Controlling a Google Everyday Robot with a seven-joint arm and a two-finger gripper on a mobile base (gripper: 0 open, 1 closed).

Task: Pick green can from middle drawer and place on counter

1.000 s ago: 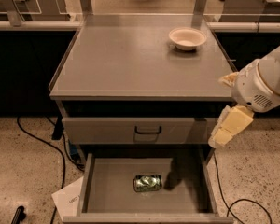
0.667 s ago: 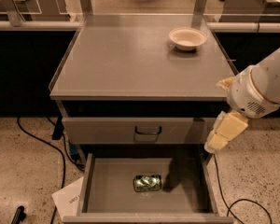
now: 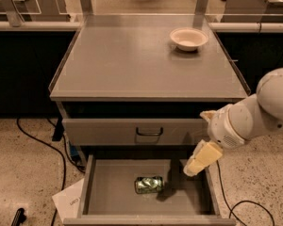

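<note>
Lying at the far left on the speckled floor is a dark cable (image 3: 37, 142), and below it a white sheet of paper (image 3: 70, 201) pokes out from under the left wall of the cabinet's open drawer. Next comes the cabinet itself: the counter (image 3: 132, 60) is a broad grey top with thin raised edges along its sides, and under it sits a closed drawer front with a dark loop handle (image 3: 148, 132). Beneath that front the middle drawer (image 3: 108, 192) is pulled out towards the camera, shallow and grey with a flat floor. The green can (image 3: 149, 184) lies on its side on that floor, roughly at the drawer's middle, dented and shiny, with a dark shadow just to its right. It touches neither side wall.

Further right, a white bowl (image 3: 188, 38) stands upright on the back right part of the counter (well apart from the can below). The gripper (image 3: 203, 158), cream-coloured, hangs over the right part of the open drawer, close to its right wall, higher than the can and to its right, and not touching it. It is spread wide, and it carries nothing. The white arm (image 3: 254, 112) reaches in from the right edge, in front of the cabinet's right corner
</note>
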